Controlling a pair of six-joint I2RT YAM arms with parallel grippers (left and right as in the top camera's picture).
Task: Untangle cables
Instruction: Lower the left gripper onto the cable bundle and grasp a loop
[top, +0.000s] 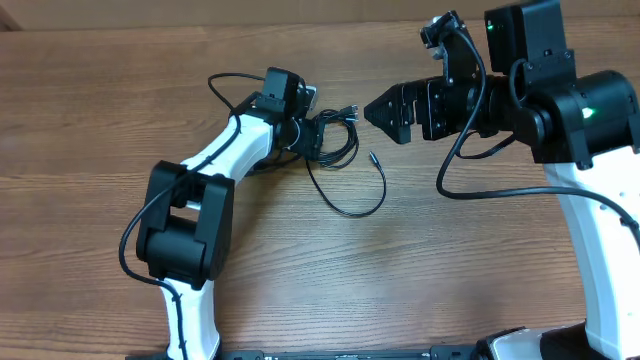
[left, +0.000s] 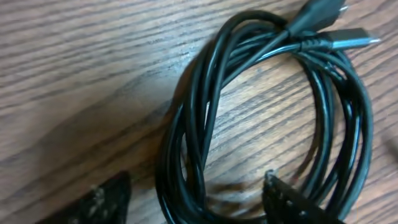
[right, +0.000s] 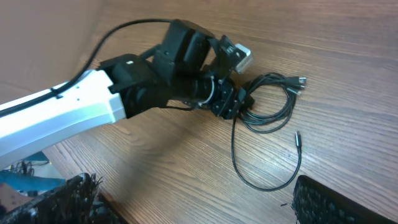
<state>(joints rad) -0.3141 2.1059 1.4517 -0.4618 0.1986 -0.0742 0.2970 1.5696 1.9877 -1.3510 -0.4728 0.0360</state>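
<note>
1. Cables (left: 199, 124): several thin black strands wound into one loose coil, lying flat on the wooden table (top: 480, 270). The near side of the coil sits directly between the fingers of the left pincer (left: 189, 186). The far side of the coil arcs away ahead of that pincer.

2. Plugs (left: 348, 38): two plug ends lie side by side at the far end of the coil, beyond the left pincer's fingertips and off to its right.

3. Loose cord (top: 355, 214): one strand leaves the coil beside the left pincer, sweeps out in a wide curve across the table and ends in a small plug (top: 374, 157). That plug lies just below the tip of the right pincer (top: 372, 112) in the overhead view, not touching it.

4. Left pincer: fingers spread wide, one on each side of the coil's near strands. No finger is pressing on a strand; nothing is clamped.

5. Right pincer: fingers spread wide and empty, raised off the table. It points toward the coil, which lies ahead of it, well below.
</note>
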